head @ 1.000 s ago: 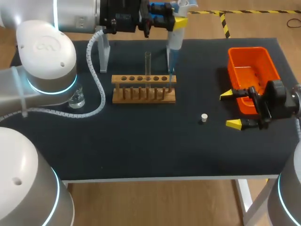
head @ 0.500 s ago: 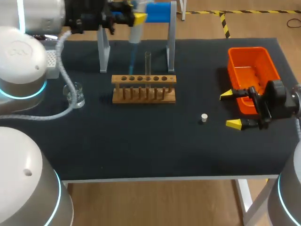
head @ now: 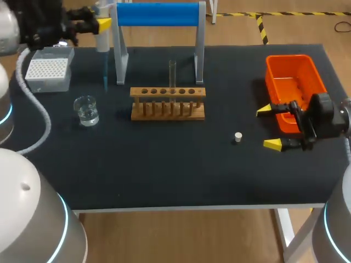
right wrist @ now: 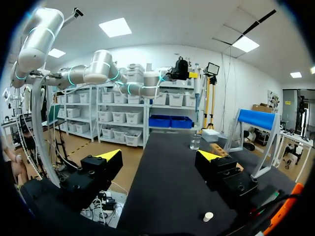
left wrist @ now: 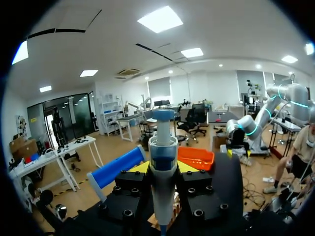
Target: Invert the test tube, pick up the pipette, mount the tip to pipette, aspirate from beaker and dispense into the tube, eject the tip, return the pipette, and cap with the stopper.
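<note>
My left gripper is shut on the white pipette and holds it upright at the table's back left, between the tip box and the stand's left post. A thin bluish tip hangs from it, above and behind the beaker. In the left wrist view the pipette stands between the fingers of the left gripper. A glass test tube stands upright in the wooden rack. The white stopper lies on the mat, left of my open right gripper. The right gripper is empty, with the stopper near it.
A blue-topped pipette stand straddles the back of the mat behind the rack. An orange bin sits at the right, just behind my right gripper. The mat's front edge runs along the near side.
My left arm has carried the pipette leftward, from above the rack's right end to the back left beside the tip box. The right arm has not moved.
</note>
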Robot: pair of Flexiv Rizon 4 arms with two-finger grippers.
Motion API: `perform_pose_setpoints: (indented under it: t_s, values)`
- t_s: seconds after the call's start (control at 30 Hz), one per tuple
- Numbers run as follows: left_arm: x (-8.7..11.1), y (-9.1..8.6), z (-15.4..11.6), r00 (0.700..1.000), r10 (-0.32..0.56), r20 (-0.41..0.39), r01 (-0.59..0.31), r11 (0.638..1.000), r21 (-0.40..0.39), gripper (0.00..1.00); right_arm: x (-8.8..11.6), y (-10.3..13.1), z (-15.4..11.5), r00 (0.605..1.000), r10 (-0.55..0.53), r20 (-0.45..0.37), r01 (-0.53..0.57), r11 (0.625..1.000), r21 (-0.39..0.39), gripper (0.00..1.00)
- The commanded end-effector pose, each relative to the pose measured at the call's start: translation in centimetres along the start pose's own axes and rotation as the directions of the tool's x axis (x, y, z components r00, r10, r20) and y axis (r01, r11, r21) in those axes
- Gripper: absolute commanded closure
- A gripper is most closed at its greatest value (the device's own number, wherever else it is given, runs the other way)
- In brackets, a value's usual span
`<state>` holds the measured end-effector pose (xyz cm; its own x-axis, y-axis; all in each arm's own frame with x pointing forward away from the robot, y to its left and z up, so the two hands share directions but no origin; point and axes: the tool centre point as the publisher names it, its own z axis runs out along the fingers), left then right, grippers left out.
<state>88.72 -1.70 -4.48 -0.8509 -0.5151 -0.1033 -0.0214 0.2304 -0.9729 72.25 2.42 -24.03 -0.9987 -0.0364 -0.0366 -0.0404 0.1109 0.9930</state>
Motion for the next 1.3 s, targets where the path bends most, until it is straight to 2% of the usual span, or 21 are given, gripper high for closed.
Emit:
perform_pose_setpoints:
  t_s: [0.03,0.2,0.53,0.8,1.3]
  values:
    - [-0.8,1.7,-3.3,1.000,-0.004,0.016,0.003,1.000,0.027,1.00,0.1,0.0,-0.1,1.000,-0.001,0.000,0.001,1.000,0.001,0.00]
    - [-2.4,3.3,-4.3,0.999,-0.014,0.051,0.012,0.999,0.034,1.00,0.1,0.0,-0.1,1.000,-0.001,0.000,0.001,1.000,0.001,0.00]
    - [-4.3,5.2,-4.8,0.997,-0.029,0.078,0.026,0.999,0.044,1.00,0.1,0.0,-0.1,1.000,-0.001,0.000,0.001,1.000,0.001,0.00]
    - [-4.8,5.7,-4.5,0.996,-0.038,0.079,0.034,0.998,0.051,1.00,0.1,0.0,-0.1,1.000,-0.001,0.000,0.001,1.000,0.001,0.00]
    - [-5.0,5.6,-4.5,0.995,-0.036,0.094,0.031,0.998,0.052,1.00,0.1,0.0,-0.1,1.000,-0.001,0.000,0.001,1.000,0.001,0.00]
